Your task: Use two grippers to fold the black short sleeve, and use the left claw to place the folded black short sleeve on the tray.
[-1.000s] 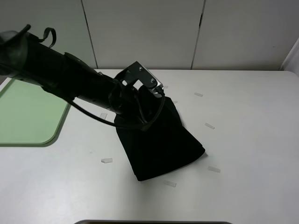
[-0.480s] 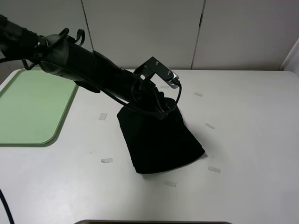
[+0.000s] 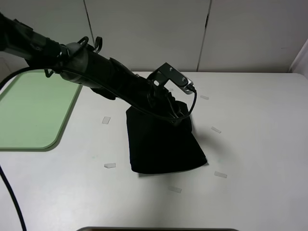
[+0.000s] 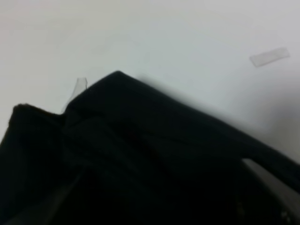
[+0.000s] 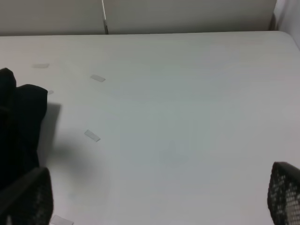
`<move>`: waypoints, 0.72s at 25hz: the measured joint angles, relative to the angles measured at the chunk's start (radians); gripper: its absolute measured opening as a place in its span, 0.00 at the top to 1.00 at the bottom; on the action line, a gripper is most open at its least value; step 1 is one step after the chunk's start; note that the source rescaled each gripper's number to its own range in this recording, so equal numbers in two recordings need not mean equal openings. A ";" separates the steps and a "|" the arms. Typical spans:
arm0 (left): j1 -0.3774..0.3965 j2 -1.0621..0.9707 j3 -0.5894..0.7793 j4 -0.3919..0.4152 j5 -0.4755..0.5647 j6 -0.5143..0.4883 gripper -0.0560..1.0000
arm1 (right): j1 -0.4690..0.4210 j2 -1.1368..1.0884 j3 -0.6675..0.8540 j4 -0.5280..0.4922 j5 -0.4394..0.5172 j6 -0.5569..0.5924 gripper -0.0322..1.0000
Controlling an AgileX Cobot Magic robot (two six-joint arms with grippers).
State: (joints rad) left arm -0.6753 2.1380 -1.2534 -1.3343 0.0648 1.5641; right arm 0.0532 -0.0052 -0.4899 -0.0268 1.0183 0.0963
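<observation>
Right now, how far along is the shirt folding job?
Folding looks done: the black short sleeve lies as a compact bundle on the table. In hand: the left tool is at its far edge, grip unclear. Left: carrying it to the tray, which holds nothing yet.

A white desk dotted with small clear tape strips stands against pale wall panels split by dark vertical seams.

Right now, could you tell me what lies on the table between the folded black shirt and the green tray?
In the exterior high view, only bare white tabletop with two small clear tape strips separates the black short sleeve from the tray.
</observation>
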 joint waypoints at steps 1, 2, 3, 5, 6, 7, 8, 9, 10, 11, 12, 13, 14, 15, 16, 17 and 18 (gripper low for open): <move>-0.003 0.001 -0.001 0.000 -0.007 -0.015 0.35 | 0.000 0.000 0.000 0.000 0.000 0.000 0.00; -0.005 0.002 -0.002 0.000 -0.016 -0.037 0.35 | 0.000 0.000 0.000 0.000 0.000 0.000 0.00; -0.005 0.002 -0.004 0.000 -0.021 -0.061 0.35 | 0.000 0.000 0.000 0.000 0.000 0.000 0.00; -0.006 0.002 -0.013 0.000 -0.031 -0.108 0.35 | 0.000 0.000 0.000 0.000 0.000 0.000 0.00; -0.006 0.002 -0.016 0.000 -0.035 -0.130 0.35 | 0.000 0.000 0.000 0.000 0.000 0.000 0.00; -0.006 -0.002 -0.019 0.000 -0.036 -0.142 0.35 | 0.000 0.000 0.000 0.000 0.000 0.000 0.00; -0.006 -0.008 -0.021 0.000 -0.037 -0.153 0.35 | 0.000 0.000 0.000 0.000 0.000 0.000 0.00; -0.006 -0.021 -0.021 0.000 -0.039 -0.157 0.35 | 0.000 0.000 0.000 0.000 0.000 0.000 0.00; -0.006 -0.039 -0.021 0.001 -0.040 -0.160 0.35 | 0.000 0.000 0.000 0.000 0.000 0.000 0.00; -0.006 -0.064 -0.021 0.001 -0.040 -0.160 0.35 | 0.000 0.000 0.000 0.000 0.000 0.000 0.00; -0.006 -0.087 -0.021 0.000 -0.040 -0.162 0.35 | 0.000 0.000 0.000 0.000 0.000 0.000 0.00; -0.006 -0.087 -0.021 0.000 -0.040 -0.162 0.35 | 0.000 0.000 0.000 0.000 0.000 0.000 0.00; -0.006 -0.120 -0.020 0.001 -0.040 -0.163 0.35 | 0.000 0.000 0.000 0.000 0.000 0.000 0.00; -0.006 -0.194 -0.003 -0.016 -0.040 -0.168 0.35 | 0.000 0.000 0.000 0.000 0.000 0.000 0.00; -0.006 -0.227 0.011 -0.037 -0.044 -0.170 0.35 | 0.000 0.000 0.000 0.000 0.000 0.000 0.00; -0.006 -0.265 0.034 -0.057 -0.054 -0.172 0.35 | 0.000 0.000 0.000 0.000 0.000 0.000 0.00; -0.006 -0.302 0.063 -0.082 -0.072 -0.174 0.35 | 0.000 0.000 0.000 0.000 0.000 0.000 0.00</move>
State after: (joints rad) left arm -0.6814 1.8361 -1.1903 -1.4160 -0.0076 1.3900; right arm 0.0532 -0.0052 -0.4899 -0.0268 1.0183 0.0963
